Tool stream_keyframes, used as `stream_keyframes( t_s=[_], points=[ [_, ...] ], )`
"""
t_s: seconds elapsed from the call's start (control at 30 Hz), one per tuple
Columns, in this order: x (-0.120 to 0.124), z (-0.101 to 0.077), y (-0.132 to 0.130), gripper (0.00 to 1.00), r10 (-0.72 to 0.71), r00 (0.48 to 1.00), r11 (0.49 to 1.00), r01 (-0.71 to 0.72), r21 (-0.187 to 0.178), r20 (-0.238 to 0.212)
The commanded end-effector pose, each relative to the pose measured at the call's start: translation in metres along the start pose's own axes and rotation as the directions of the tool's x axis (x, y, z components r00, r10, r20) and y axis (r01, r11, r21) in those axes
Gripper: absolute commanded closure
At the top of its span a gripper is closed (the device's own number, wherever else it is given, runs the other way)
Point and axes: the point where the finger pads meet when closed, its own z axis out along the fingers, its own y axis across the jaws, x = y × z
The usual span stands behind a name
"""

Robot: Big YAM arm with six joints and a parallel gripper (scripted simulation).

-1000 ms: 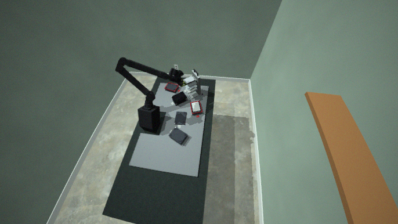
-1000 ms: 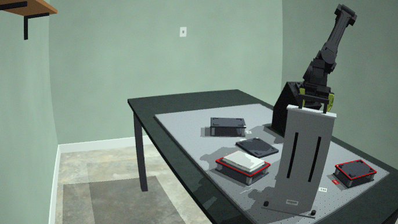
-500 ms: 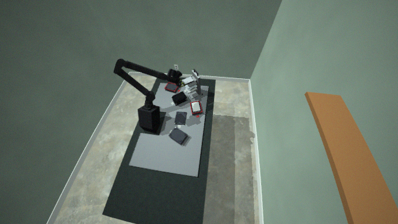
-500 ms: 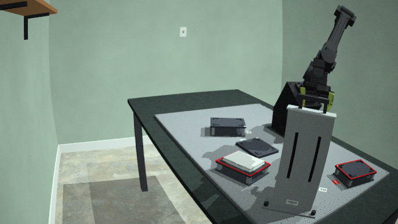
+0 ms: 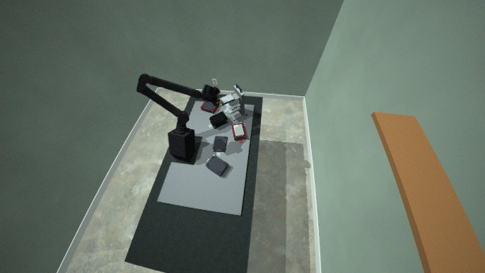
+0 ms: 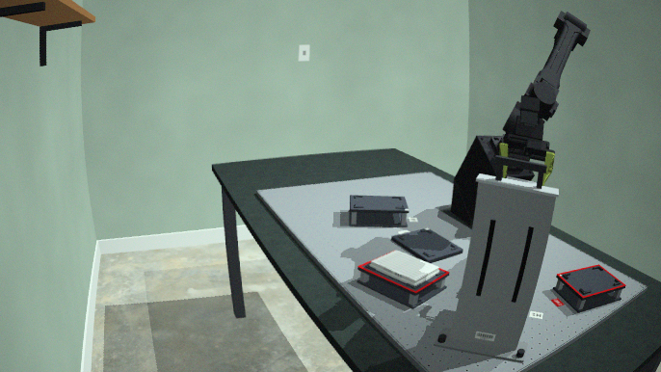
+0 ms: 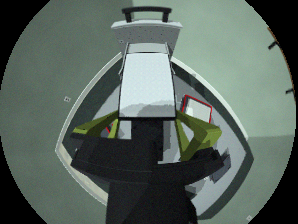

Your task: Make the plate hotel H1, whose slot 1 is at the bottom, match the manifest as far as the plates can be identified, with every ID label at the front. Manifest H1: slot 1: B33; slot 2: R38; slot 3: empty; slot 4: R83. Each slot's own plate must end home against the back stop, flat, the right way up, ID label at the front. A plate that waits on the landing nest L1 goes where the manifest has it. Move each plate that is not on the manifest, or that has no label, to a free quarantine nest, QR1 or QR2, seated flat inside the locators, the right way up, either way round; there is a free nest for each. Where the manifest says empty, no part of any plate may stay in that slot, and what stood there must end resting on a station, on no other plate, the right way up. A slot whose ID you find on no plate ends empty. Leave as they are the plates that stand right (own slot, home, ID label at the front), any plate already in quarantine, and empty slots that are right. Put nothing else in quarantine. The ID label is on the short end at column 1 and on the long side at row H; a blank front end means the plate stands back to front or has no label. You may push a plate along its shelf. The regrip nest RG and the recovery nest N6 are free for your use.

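My gripper (image 5: 220, 102) (image 6: 526, 166) (image 7: 147, 113) is shut on the near end of a white plate (image 5: 227, 99) (image 7: 148, 82), one finger at each long side. The plate looks flat, at the top of the plate hotel H1 (image 5: 241, 103) (image 6: 506, 241) (image 7: 145, 35); whether it touches a shelf cannot be told. No ID on it is readable. Pale shelves or plates below it are too small to tell apart. Another white plate (image 5: 239, 130) (image 6: 406, 266) (image 7: 199, 110) sits on a red-rimmed quarantine nest (image 5: 245, 138) (image 6: 370, 274). The other red-rimmed nest (image 5: 208, 106) (image 6: 593, 280) is empty.
A black nest (image 5: 218, 120) stands in front of the hotel, hidden in the exterior view. A low dark nest (image 5: 220, 143) (image 6: 428, 245) and a raised dark nest (image 5: 217, 165) (image 6: 378, 203) stand farther along the board, both without plates. The hotel's tall back wall hides its shelves in the exterior view.
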Motion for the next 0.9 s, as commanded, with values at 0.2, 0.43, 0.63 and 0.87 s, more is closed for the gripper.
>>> stream_keyframes(
  t_s=[0.2,0.43,0.63,0.87],
  points=[
    [-0.002,-0.01,0.004,0.14,-0.006,1.0,1.0,0.006,-0.003,0.017],
    [0.0,-0.017,0.006,0.14,-0.008,1.0,1.0,0.008,-0.007,0.023],
    [0.003,-0.023,0.007,0.14,-0.009,1.0,1.0,0.009,-0.009,0.028],
    [0.016,-0.027,0.005,0.14,-0.005,1.0,1.0,0.005,-0.005,0.014]
  ],
)
